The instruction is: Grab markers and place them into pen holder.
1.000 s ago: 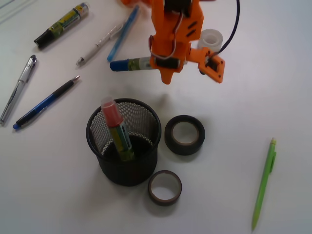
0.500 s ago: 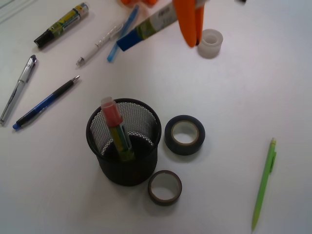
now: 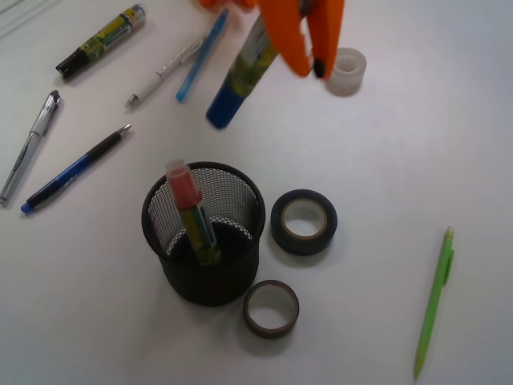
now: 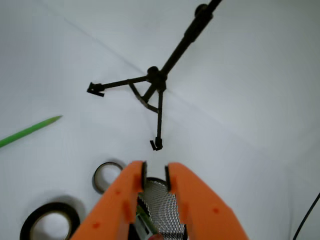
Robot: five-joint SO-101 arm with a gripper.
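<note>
My gripper (image 3: 311, 68) is high at the top of the front view, shut on the blue-capped marker (image 3: 240, 76). The marker hangs slanted, blue cap down and to the left, above the table behind the pen holder (image 3: 210, 281). The black mesh holder has the red-capped marker (image 3: 184, 188) leaning inside it. The black-capped marker (image 3: 100, 40) lies at the far left. In the wrist view the jaws (image 4: 155, 172) stand nearly together, with the holder's mesh (image 4: 160, 202) showing in the gap below them.
A black tape roll (image 3: 280, 233) and a brown roll (image 3: 250, 313) sit right of the holder. A white roll (image 3: 353, 82) is at the back. Several slim pens (image 3: 76, 170) lie at the left and a green pencil (image 3: 434, 305) at the right. A tripod (image 4: 155, 80) stands ahead.
The gripper lifted the blue-capped marker off the table. The marker swung from lying level to hanging cap-down, nearer the holder.
</note>
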